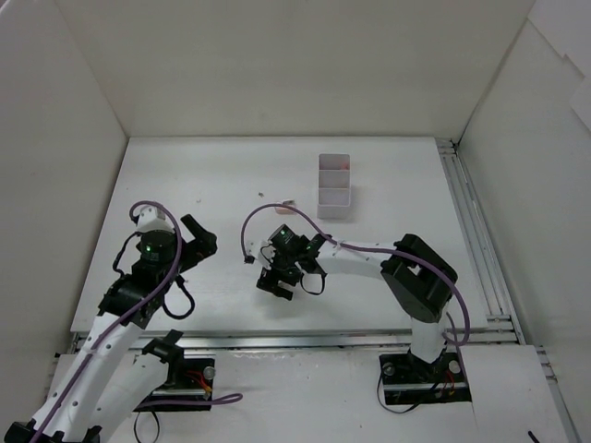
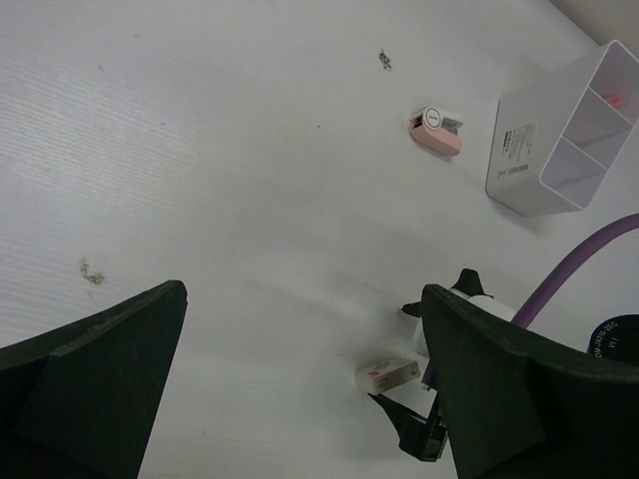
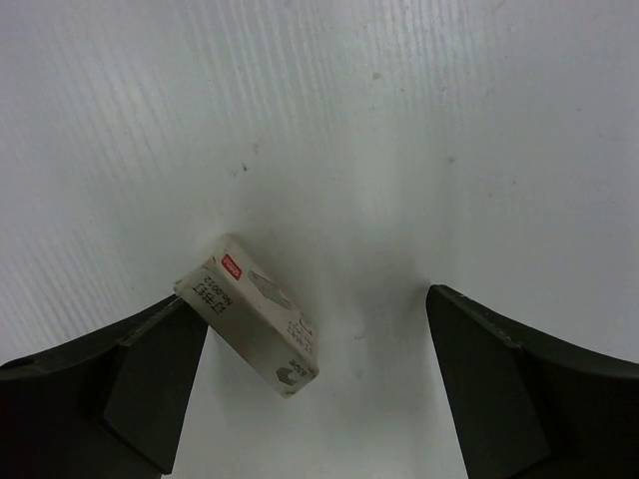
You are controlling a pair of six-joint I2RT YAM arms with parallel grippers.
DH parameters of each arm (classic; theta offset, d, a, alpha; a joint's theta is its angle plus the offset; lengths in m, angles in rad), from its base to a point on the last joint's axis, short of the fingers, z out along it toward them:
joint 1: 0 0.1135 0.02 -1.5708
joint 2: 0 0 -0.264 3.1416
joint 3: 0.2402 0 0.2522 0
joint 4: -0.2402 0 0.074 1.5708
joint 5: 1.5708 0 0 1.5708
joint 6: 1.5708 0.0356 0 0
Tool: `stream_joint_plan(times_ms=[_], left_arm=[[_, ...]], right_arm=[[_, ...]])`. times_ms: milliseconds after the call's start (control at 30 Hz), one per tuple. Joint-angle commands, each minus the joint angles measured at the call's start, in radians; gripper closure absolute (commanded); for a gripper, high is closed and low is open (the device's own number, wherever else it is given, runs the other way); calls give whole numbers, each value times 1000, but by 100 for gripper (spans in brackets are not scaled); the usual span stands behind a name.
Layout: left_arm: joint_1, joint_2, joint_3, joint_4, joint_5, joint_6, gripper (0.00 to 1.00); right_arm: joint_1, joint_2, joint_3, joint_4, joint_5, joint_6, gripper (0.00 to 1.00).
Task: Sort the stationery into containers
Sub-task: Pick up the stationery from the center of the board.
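Observation:
A cream printed box lies flat on the table between the fingers of my right gripper. It is skewed and touches the left finger, with a wide gap to the right finger; the jaws stand open. The left wrist view also shows this cream box. A pale pink block with a white round part lies near the white container, which holds a small pink item in its far compartment. My left gripper is open and has nothing between its fingers.
The white container stands at the back centre, with the pink block just left of it. My right gripper reaches left across the table's middle. White walls enclose the table on three sides. A metal rail runs along the right edge.

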Motion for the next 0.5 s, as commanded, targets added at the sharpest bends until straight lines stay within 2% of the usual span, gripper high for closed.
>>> stream_joint_plan(times_ms=[0,33,133,167,267,400,467], left_arm=[[7,17,21,23,-14,-4,0],[7,20,26,20,-14,-5,0],[7,29,34,17,-16,-2,0],[7,28,35,17,-16,-1,0],[7,31,34,20,-16,-1,0],[7,34,34,26,-21,-1,0],[7,41,38,30,-19,9,0]], right_arm=[[12,3,23,50,-37,-13,15],[14,3,23,49,-36,-10,18],[14,-5,24,50,-36,-6,38],[14,-10,23,50,-39,-3,53],[14,-34,21,50,-36,5,80],[-8,-92,20,50,-4,16,85],[-43,-132,24,50,59,29,91]])
